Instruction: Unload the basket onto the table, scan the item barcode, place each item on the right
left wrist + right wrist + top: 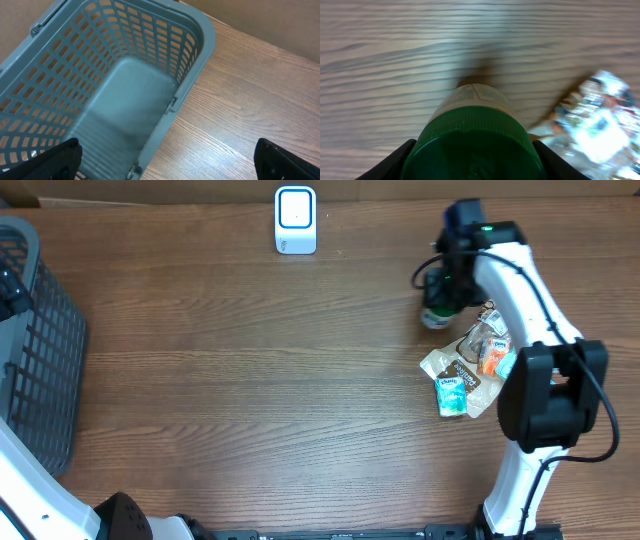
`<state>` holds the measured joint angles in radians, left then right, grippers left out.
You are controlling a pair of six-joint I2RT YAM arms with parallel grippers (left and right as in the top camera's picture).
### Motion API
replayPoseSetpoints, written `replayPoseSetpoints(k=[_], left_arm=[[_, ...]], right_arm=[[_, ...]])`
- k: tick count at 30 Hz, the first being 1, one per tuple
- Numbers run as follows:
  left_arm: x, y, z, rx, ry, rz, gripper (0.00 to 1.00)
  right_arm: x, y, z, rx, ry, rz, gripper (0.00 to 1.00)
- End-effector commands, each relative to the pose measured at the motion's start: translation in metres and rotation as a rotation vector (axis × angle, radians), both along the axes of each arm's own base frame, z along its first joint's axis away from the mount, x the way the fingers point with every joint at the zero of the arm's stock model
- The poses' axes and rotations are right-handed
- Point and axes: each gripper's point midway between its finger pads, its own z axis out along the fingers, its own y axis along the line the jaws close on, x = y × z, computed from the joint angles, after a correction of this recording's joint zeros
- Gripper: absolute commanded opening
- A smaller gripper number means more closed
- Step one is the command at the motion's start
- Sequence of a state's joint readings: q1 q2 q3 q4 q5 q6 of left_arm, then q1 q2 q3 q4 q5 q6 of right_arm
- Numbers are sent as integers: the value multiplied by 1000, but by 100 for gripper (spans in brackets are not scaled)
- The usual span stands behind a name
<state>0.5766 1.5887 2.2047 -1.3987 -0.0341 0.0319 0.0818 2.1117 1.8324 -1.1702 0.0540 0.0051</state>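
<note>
A jar with a green lid [477,142] fills the right wrist view, and my right gripper [477,160] is shut on that lid, one finger pressed against each side. From overhead the jar [436,314] shows just left of the right gripper [450,285] at the table's back right. The white barcode scanner [295,220] stands at the back middle. My left gripper [167,160] hangs open over the rim of a grey basket [192,75], holding nothing.
A heap of packets [470,370] lies on the table just in front of the jar, a shiny wrapper [602,120] close to its right. The grey basket [45,360] stands at the left edge.
</note>
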Motion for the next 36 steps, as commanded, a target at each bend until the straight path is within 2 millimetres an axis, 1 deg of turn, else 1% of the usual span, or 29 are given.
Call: replayPoseSetpoints(k=[1, 6, 7, 8, 9, 10, 11, 12, 15, 17, 18, 21, 23, 24, 26, 29, 34, 36], left_arm=[[0, -1, 3, -1, -12, 1, 99], [0, -1, 3, -1, -12, 1, 99], [0, -1, 2, -2, -12, 1, 100], [0, -1, 3, -1, -12, 0, 100], [0, -1, 2, -1, -12, 0, 99], [0, -1, 2, -2, -12, 1, 100], [0, -1, 3, -1, -12, 1, 99], [0, -1, 2, -2, -12, 1, 100], [0, -1, 2, -2, -12, 1, 100], [0, -1, 2, -2, -12, 1, 100], [0, -1, 3, -1, -12, 1, 100], [0, -1, 3, -1, -12, 1, 99], [0, -1, 2, -2, -12, 1, 99], [0, -1, 2, -2, -12, 1, 99], [0, -1, 2, -2, -12, 1, 100], [0, -1, 2, -2, -12, 1, 99], [0, -1, 2, -2, -12, 1, 99], [0, -1, 3, -1, -12, 1, 100]], right_arm=[[2, -19, 8, 1, -22, -66, 46], [-7, -26, -5, -2, 12, -81, 47], [-8, -26, -6, -2, 15, -81, 50], [-8, -26, -8, -2, 15, -81, 56], [-7, -26, -8, -2, 12, -77, 66], [-7, -27, -7, -4, 10, -78, 83], [-6, -27, -7, -6, 7, -78, 94], [-6, -27, -6, -8, 5, -78, 100], [-2, -27, 5, -7, -9, -83, 100], [1, -27, 25, 0, -35, -108, 100], [3, -25, 38, 15, -54, -110, 100], [8, -10, 92, 96, -144, -87, 100], [6, 2, 127, 141, -204, -62, 100], [1, 12, 157, 162, -255, -36, 100], [-7, 23, 182, 172, -301, -8, 100], [-21, 35, 208, 182, -350, 27, 100], [-50, 48, 237, 207, -386, 67, 100], [-64, 59, 247, 257, -388, 98, 100]])
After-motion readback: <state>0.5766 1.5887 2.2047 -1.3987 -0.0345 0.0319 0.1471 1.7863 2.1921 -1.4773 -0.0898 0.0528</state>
